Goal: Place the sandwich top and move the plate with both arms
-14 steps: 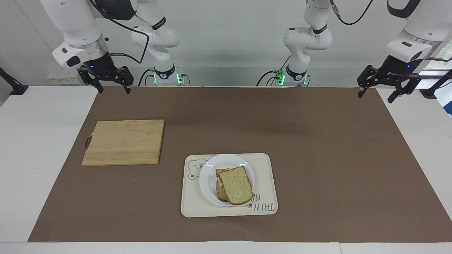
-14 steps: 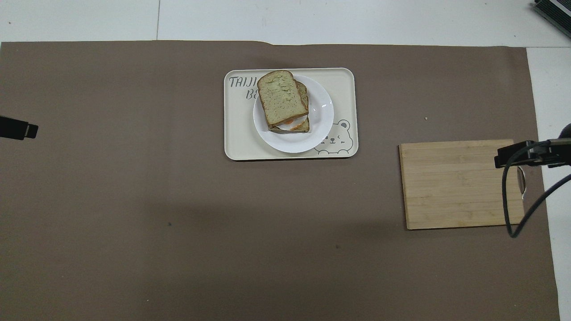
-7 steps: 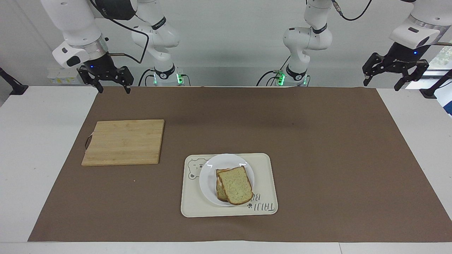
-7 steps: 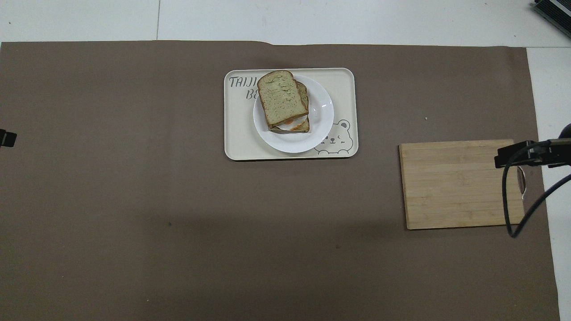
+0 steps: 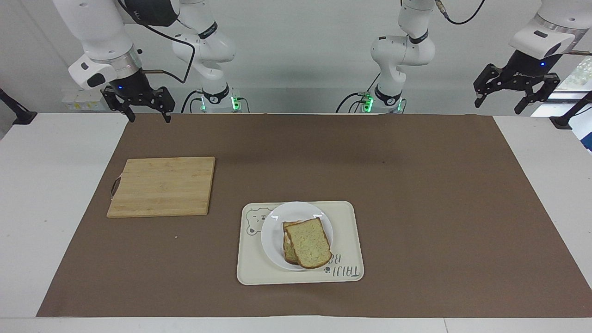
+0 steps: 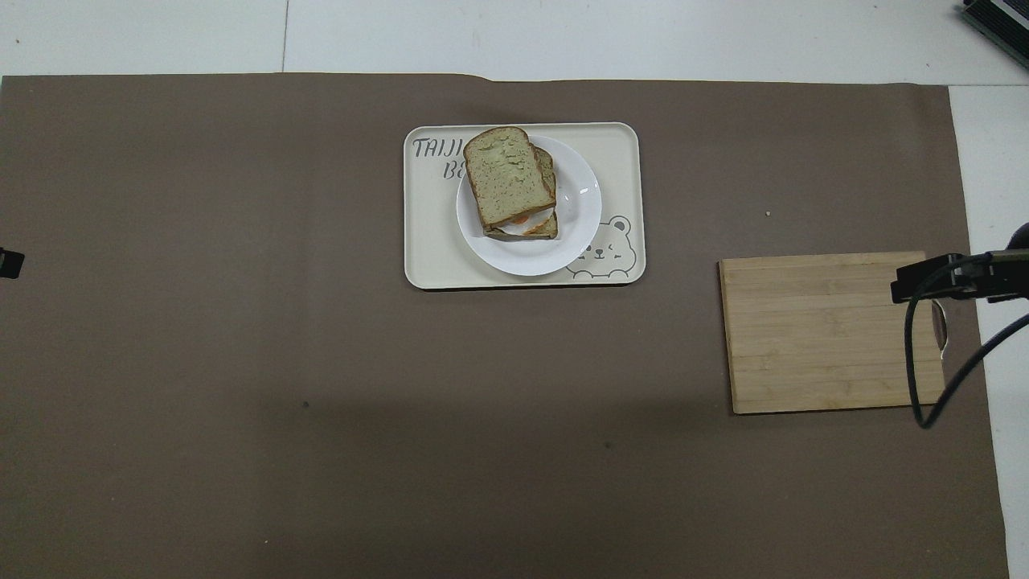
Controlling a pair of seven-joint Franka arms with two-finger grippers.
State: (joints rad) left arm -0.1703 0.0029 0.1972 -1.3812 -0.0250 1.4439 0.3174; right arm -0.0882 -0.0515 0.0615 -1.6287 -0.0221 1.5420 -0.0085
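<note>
The sandwich top (image 5: 309,242) (image 6: 508,176), a speckled tan slice, lies on the lower slice with egg on the small white plate (image 5: 273,243) (image 6: 575,233). The plate sits on the cream bear tray (image 5: 347,231) (image 6: 619,161). My right gripper (image 5: 149,113) is open and empty, raised over the mat, toward the right arm's end. My left gripper (image 5: 497,102) is open and empty, raised high at the left arm's end of the table. Only small parts of the arms show in the overhead view.
A bamboo cutting board (image 5: 163,186) (image 6: 828,331) lies bare toward the right arm's end, nearer to the robots than the tray. A brown mat (image 5: 416,194) covers the table.
My left gripper has risen and drawn back toward the left arm's end of the table. The right gripper, sandwich, plate and tray have not moved.
</note>
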